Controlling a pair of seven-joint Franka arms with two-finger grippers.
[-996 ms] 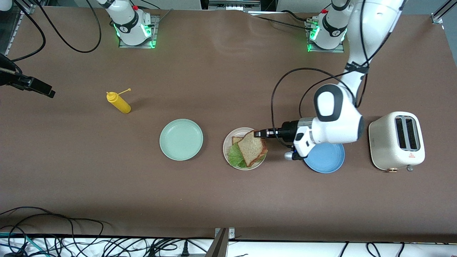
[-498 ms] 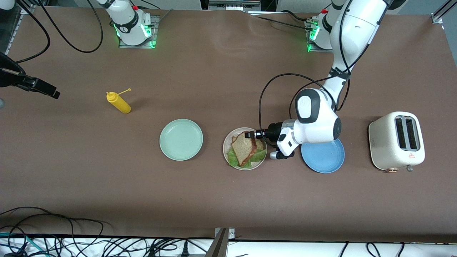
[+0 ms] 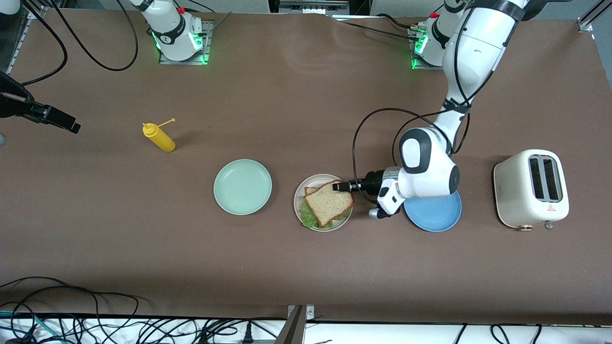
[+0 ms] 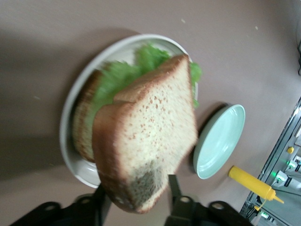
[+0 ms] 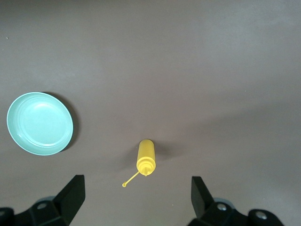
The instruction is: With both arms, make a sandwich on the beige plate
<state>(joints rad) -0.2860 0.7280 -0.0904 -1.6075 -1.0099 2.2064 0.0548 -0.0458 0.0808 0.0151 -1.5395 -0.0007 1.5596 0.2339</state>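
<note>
Over beige plate (image 3: 300, 195): left pincer (image 3: 340, 186) spread beside top bread slice (image 3: 329, 203); right pincer (image 5: 136, 195) apart.

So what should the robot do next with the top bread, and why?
Probably let go fully and back the left gripper away. The top bread slice already lies over the lettuce and bottom slice on the beige plate, and the fingers straddle its corner. The right gripper waits open above the yellow bottle.
</note>
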